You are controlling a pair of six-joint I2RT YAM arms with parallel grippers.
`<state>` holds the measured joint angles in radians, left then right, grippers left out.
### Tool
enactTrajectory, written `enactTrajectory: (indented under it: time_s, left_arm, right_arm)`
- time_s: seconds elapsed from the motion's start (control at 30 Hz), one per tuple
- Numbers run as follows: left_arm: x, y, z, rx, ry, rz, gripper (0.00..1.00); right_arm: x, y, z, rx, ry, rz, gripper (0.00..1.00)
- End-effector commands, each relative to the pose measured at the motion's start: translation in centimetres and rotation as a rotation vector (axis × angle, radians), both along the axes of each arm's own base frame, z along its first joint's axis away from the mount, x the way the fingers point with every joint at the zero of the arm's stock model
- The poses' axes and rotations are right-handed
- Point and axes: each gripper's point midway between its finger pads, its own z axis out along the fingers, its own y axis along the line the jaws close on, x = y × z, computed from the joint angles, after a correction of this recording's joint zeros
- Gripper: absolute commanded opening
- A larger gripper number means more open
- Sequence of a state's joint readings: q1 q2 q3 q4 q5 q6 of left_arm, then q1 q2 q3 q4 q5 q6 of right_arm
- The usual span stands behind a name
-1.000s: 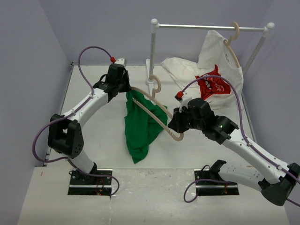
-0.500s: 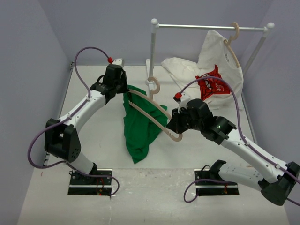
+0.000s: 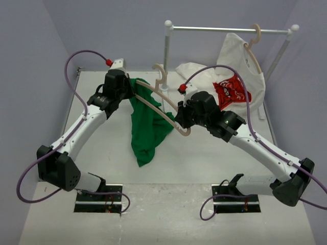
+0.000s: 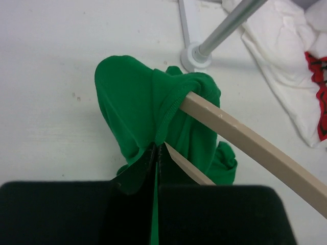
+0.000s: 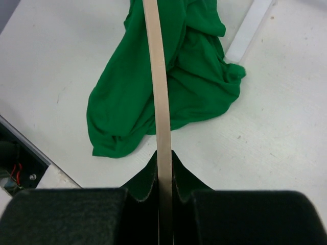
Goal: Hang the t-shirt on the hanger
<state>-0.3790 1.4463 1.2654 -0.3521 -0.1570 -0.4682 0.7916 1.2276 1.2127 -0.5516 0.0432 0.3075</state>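
The green t-shirt (image 3: 145, 122) hangs in the air from its top, its lower end bunched on the table. My left gripper (image 3: 129, 91) is shut on the t-shirt's edge (image 4: 153, 122) at the far left. The beige wooden hanger (image 3: 161, 104) runs through the cloth, its left end inside the shirt and its hook (image 3: 161, 73) pointing up. In the left wrist view the hanger bar (image 4: 245, 140) pokes out of a green fold. My right gripper (image 3: 182, 122) is shut on the hanger's right end (image 5: 162, 127), with the t-shirt (image 5: 133, 102) below it.
A white clothes rail (image 3: 225, 29) stands at the back, its post base (image 4: 196, 53) close behind the t-shirt. A white shirt with a red graphic (image 3: 232, 76) hangs on another hanger on the rail. The side walls are close on both sides.
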Motion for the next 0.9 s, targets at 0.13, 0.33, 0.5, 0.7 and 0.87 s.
enactTrajectory:
  time_s: [0.13, 0.33, 0.5, 0.7, 0.87]
  left_arm:
    - [-4.2, 3.0, 17.4, -0.119, -0.358, 0.061, 0.0]
    - [-5.0, 1.4, 16.1, -0.12, -0.319, -0.047, 0.0]
    - [-4.8, -1.9, 12.2, -0.172, -0.228, -0.195, 0.0]
    - [-5.3, -2.8, 12.9, -0.181, -0.236, -0.26, 0.0]
    - [-6.2, -1.8, 14.2, -0.114, -0.243, -0.265, 0.0]
  right_arm:
    - [3.2, 4.5, 12.6, 0.275, -0.309, 0.069, 0.0]
    - [2.1, 8.1, 13.8, 0.481, -0.358, 0.213, 0.0]
    - [1.7, 10.9, 11.1, 0.484, -0.276, 0.325, 0.0]
    - [4.4, 10.0, 8.3, 0.486, -0.273, 0.211, 0.0]
    - [6.5, 7.5, 8.1, 0.518, -0.287, 0.064, 0.0]
